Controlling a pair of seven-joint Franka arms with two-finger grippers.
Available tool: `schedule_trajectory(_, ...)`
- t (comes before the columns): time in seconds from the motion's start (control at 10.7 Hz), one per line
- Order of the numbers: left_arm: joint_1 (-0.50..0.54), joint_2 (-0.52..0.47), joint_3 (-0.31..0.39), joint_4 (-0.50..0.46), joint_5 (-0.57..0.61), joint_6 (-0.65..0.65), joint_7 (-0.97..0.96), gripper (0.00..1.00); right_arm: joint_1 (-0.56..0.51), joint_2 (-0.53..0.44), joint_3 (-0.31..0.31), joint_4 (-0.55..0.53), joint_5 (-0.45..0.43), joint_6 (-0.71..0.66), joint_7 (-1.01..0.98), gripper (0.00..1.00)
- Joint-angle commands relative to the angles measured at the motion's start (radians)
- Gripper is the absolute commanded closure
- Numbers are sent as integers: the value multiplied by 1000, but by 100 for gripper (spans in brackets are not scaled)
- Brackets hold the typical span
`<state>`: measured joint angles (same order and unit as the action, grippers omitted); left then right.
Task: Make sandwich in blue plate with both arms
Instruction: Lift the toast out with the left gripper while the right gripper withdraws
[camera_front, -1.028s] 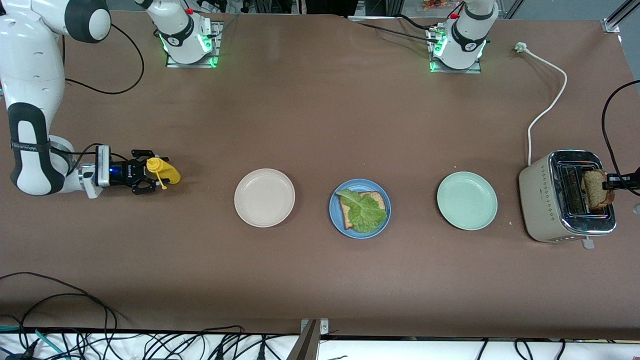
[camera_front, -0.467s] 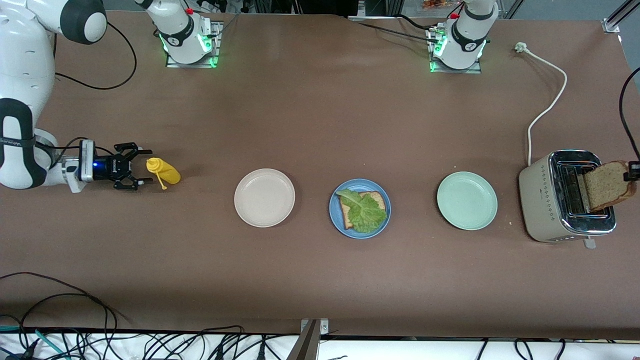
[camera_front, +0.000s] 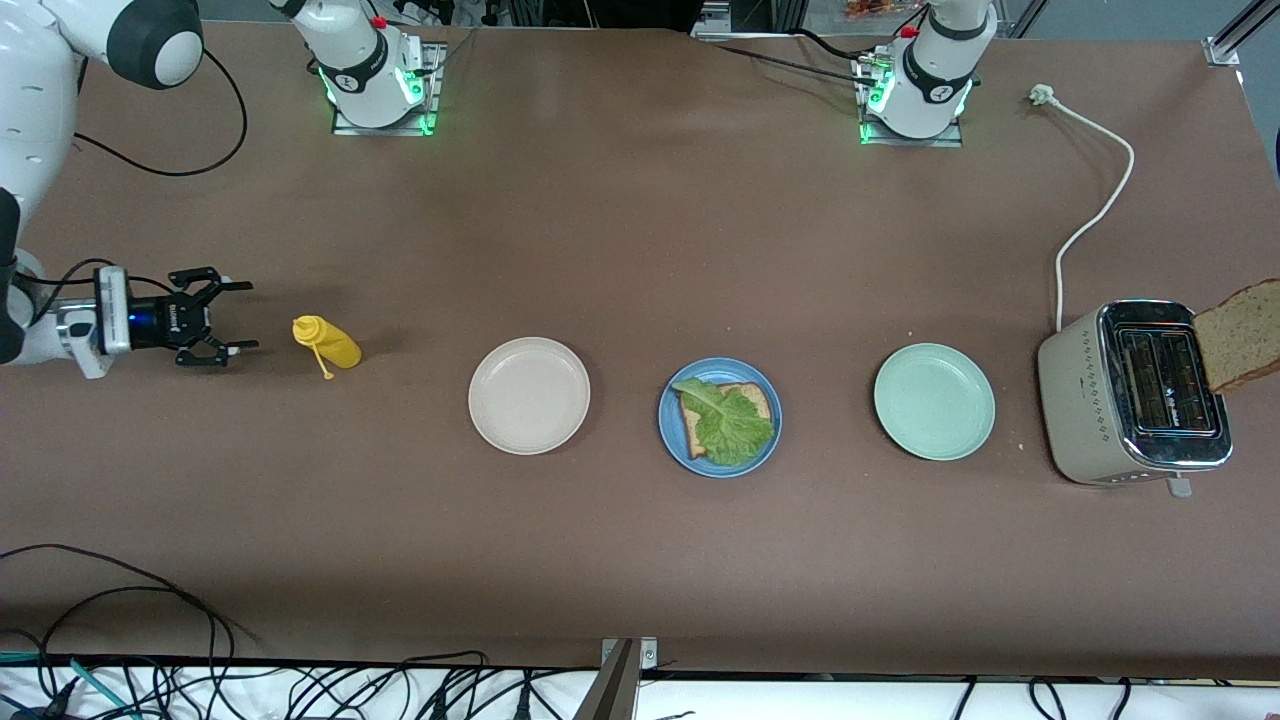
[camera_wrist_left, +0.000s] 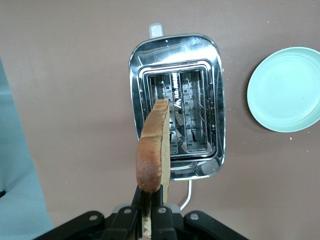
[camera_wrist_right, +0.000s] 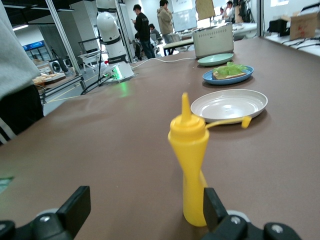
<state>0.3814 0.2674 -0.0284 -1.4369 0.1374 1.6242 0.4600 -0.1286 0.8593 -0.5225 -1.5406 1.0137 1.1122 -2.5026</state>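
Note:
The blue plate (camera_front: 766, 446) sits mid-table, between two other plates. It holds one slice of brown bread (camera_front: 757, 398) with a green lettuce leaf (camera_front: 730, 427) on top. My left gripper (camera_wrist_left: 149, 190) is shut on a second bread slice (camera_wrist_left: 154, 145) and holds it edge-up above the toaster (camera_wrist_left: 175, 45). In the front view only this slice (camera_front: 1240, 335) shows, at the picture's edge. My right gripper (camera_front: 245, 316) is open and empty, low over the table at the right arm's end, apart from the yellow squeeze bottle (camera_front: 327, 343). The bottle (camera_wrist_right: 192, 155) stands upright just ahead of its jaws.
A cream-white plate (camera_front: 529, 395) lies beside the blue plate toward the right arm's end. A mint-green plate (camera_front: 934, 401) lies toward the left arm's end, then the toaster (camera_front: 1080, 400) with its white cord (camera_front: 1095, 200). Cables hang along the table's front edge.
The left gripper has lifted the bread slice up out of the toaster slot. The right gripper has let go of the yellow bottle and drawn back from it.

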Motion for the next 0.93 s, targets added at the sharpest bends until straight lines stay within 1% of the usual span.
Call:
schedule_trajectory(0.0,4,-40,-15,-4,-12,-37,26,100,6,-74,-1,109,-75,-84,290,0)
schedule_trajectory(0.09,2,-40,-25,-2,-13,-37,25,100,7,-123,1,109,-127,-84,348,0)
schedule_trajectory(0.28,1,-40,-53,-2,-16,-37,17,100,12,-225,10,109,-182,-86,562,0)
schedule_trajectory(0.37,-10,-59,-54,-10,-16,-37,9,100,26,-265,15,116,-202,-84,684,0)
schedule_trajectory(0.47,-41,-65,-56,-23,-16,-37,-13,100,30,-298,41,120,-225,-77,791,0)
schedule_trajectory(0.65,-103,-94,-56,-60,-21,-37,-98,100,30,-376,116,131,-298,-46,995,0)
schedule_trajectory(0.75,-128,-108,-56,-78,-51,-40,-121,100,30,-417,148,137,-338,-25,1099,0)
schedule_trajectory(0.84,-131,-120,-56,-95,-115,-41,-123,100,30,-457,195,137,-380,-12,1219,0)
